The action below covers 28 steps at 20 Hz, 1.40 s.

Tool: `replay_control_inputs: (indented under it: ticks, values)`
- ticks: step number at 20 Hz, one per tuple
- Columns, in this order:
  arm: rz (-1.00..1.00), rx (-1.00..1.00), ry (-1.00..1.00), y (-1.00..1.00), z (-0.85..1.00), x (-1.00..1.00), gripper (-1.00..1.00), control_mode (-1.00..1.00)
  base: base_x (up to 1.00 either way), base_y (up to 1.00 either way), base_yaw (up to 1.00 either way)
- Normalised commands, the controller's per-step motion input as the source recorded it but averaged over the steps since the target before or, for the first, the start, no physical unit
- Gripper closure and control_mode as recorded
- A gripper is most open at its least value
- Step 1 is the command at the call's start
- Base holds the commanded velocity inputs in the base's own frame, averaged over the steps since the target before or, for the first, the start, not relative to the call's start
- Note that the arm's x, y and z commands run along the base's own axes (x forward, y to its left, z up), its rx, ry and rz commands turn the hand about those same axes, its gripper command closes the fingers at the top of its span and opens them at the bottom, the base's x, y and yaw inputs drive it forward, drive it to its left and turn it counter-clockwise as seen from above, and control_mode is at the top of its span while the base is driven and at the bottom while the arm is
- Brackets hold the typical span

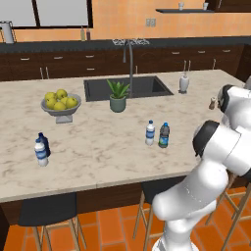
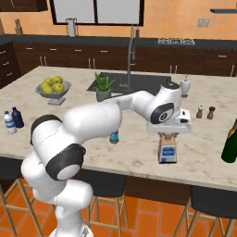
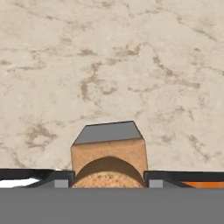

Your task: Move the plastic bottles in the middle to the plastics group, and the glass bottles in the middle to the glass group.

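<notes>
Two-finger gripper (image 2: 167,135) clamped on cork-topped neck of square tan bottle, right of centre, standing on marble counter (image 2: 139,157).

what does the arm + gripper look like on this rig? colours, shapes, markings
Glossy white arm built of rounded tubular links, with dark grey, near-black round joint caps at elbow and wrist. The hand is a flat white block; the gripper has two small dark fingers. No cables or readable markings show.
</notes>
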Motion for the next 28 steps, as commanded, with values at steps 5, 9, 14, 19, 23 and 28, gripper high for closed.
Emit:
replay_control_inputs:
  ticks: [5, 9, 14, 19, 23, 28]
  values:
    - [-0.23, 0.00, -0.03, -0.72, -0.04, 0.25, 1.00, -1.00, 0.00, 0.00, 0.00]
    - [-0.23, 0.04, 0.00, -0.63, 0.00, 0.45, 1.00, -1.00, 0.00, 0.00, 0.00]
    - [-0.11, 0.14, 0.00, -0.56, -0.07, 0.46, 1.00, -1.00, 0.00, 0.00, 0.00]
    - [-0.04, 0.14, 0.00, -0.56, -0.08, 0.37, 1.00, -1.00, 0.00, 0.00, 0.00]
    - [-0.03, 0.01, 0.00, -0.39, 0.00, 0.29, 1.00, -1.00, 0.00, 0.00, 0.00]
    - [-0.05, 0.00, 0.00, -0.22, -0.04, 0.33, 1.00, -1.00, 0.00, 0.00, 0.00]
